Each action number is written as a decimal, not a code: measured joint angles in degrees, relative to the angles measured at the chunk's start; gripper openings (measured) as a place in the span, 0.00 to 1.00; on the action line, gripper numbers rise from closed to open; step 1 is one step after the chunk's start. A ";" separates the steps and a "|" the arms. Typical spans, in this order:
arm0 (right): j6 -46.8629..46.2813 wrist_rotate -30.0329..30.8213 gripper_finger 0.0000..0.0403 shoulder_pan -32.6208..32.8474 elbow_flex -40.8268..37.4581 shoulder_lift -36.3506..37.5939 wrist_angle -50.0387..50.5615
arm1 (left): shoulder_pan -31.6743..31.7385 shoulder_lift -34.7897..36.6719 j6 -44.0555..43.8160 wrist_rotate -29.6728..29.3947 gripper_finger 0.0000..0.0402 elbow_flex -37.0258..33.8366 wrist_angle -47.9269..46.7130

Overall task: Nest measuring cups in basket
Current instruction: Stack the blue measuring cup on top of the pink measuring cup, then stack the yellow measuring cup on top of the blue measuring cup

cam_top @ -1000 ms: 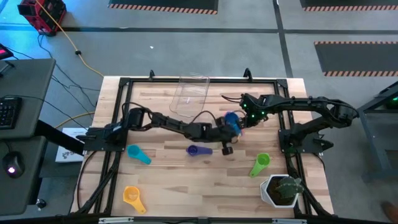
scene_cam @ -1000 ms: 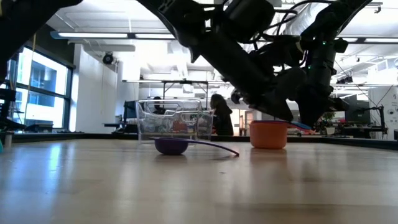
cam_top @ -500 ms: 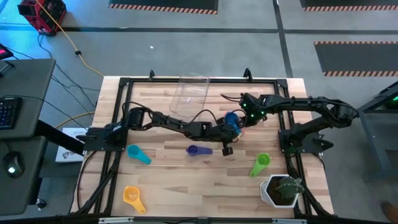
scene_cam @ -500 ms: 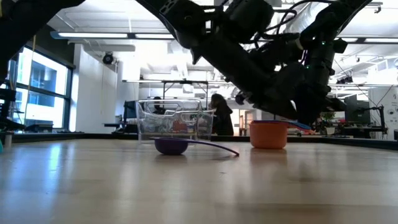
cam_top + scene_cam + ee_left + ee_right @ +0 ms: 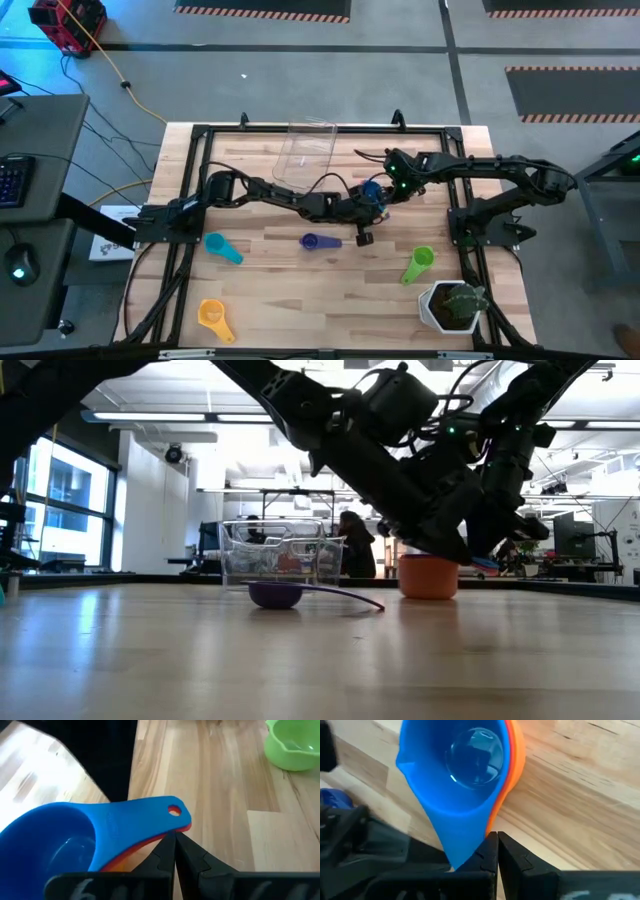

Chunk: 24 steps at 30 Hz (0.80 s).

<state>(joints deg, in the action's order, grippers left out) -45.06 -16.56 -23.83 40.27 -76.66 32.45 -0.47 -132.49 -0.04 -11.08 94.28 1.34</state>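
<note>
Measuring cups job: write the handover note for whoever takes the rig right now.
Left gripper: shut at the blue cup, which is nested in a red cup and an orange cup mid-table.
Right gripper: shut at the same stack.
Basket: at the far edge, no cups visible inside.
Loose on the table: purple cup, teal cup, green cup, yellow-orange cup.
Done: three cups nested. Left: everything else, then into the basket.

place: lab/workshop | signs: hazard-striped floor mats [image 5: 262,10], keyboard [image 5: 14,180]
</note>
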 joint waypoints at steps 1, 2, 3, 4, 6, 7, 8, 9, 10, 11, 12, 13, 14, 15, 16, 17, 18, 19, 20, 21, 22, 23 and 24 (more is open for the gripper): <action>0.00 -0.05 0.00 0.00 0.00 0.00 0.12 | 0.12 0.00 -0.56 -0.01 0.00 0.00 -0.23; 0.08 0.00 0.00 -0.01 0.00 0.00 0.40 | 0.16 0.00 -0.67 0.01 0.00 0.00 -0.55; 0.26 0.25 0.00 0.00 0.00 0.00 0.70 | 0.22 0.03 -0.76 0.00 0.00 0.00 -1.17; 0.40 0.95 0.00 -0.08 0.00 0.00 1.02 | 0.24 0.20 -0.78 0.01 0.00 0.00 -2.15; 1.30 2.21 0.00 -0.58 0.00 0.00 1.44 | 0.26 1.06 -1.03 0.19 0.00 -0.01 -4.87; 1.73 2.88 0.00 -0.84 0.06 0.00 1.76 | 0.25 1.76 -1.54 0.61 0.00 0.00 -6.70; 2.29 3.13 0.00 -1.10 0.11 0.00 2.12 | 0.22 2.51 -2.20 1.32 0.00 0.00 -8.90; 2.89 3.24 0.00 -1.51 0.11 0.00 2.27 | 0.24 3.15 -2.54 2.34 0.00 0.00 -11.14; 3.53 3.28 0.00 -1.94 0.11 0.07 2.50 | 0.24 3.68 -2.73 3.41 0.00 0.00 -13.24; 4.17 3.28 0.00 -2.40 0.11 0.20 2.97 | 0.24 4.27 -2.73 4.24 0.00 0.00 -15.71; 4.86 3.26 0.00 -2.81 0.11 0.24 3.27 | 0.22 4.83 -2.77 4.61 0.00 -0.02 -18.28; 5.26 3.28 0.00 -3.24 0.13 0.24 3.53 | 0.22 5.46 -2.90 4.70 0.00 -0.02 -20.10; 5.95 3.29 0.00 -3.68 0.13 0.24 4.03 | 0.23 6.34 -2.93 4.81 0.00 -0.05 -21.92; 6.56 3.28 0.00 -4.05 0.13 0.24 4.41 | 0.24 7.41 -3.21 4.84 0.00 -0.48 -23.12; 7.16 3.30 0.00 -4.41 0.13 0.24 4.68 | 0.24 8.62 -3.54 5.28 0.00 -1.31 -23.46; 7.80 3.47 0.00 -4.74 0.15 0.24 4.88 | 0.25 10.17 -4.23 6.24 0.00 -2.71 -23.51; 8.04 3.51 0.00 -5.06 0.15 0.24 5.09 | 0.34 11.79 -5.14 6.89 0.00 -4.41 -23.56; 8.11 3.55 0.00 -5.38 0.15 0.24 5.22 | 0.45 13.67 -6.11 7.42 0.00 -6.54 -22.83; 8.57 3.60 0.00 -5.64 0.15 0.24 5.14 | 0.48 15.86 -7.18 7.97 0.00 -9.13 -21.43; 9.00 3.59 0.00 -5.87 0.15 0.24 5.03 | 0.53 18.33 -8.02 8.10 0.00 -12.04 -20.32; 9.09 3.71 0.00 -5.99 0.15 0.24 4.96 | 0.59 21.10 -8.94 8.28 0.00 -15.10 -18.78; 9.09 4.19 0.00 -6.15 0.15 0.24 4.86 | 0.63 24.22 -9.92 8.63 0.00 -18.38 -17.19; 9.09 4.37 0.00 -6.19 0.15 0.24 4.75 | 0.63 27.44 -10.61 9.16 0.00 -21.70 -15.65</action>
<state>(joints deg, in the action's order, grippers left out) -35.97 -12.19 -30.02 40.42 -76.42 37.20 0.16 -105.04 -10.65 -1.92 72.58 -14.30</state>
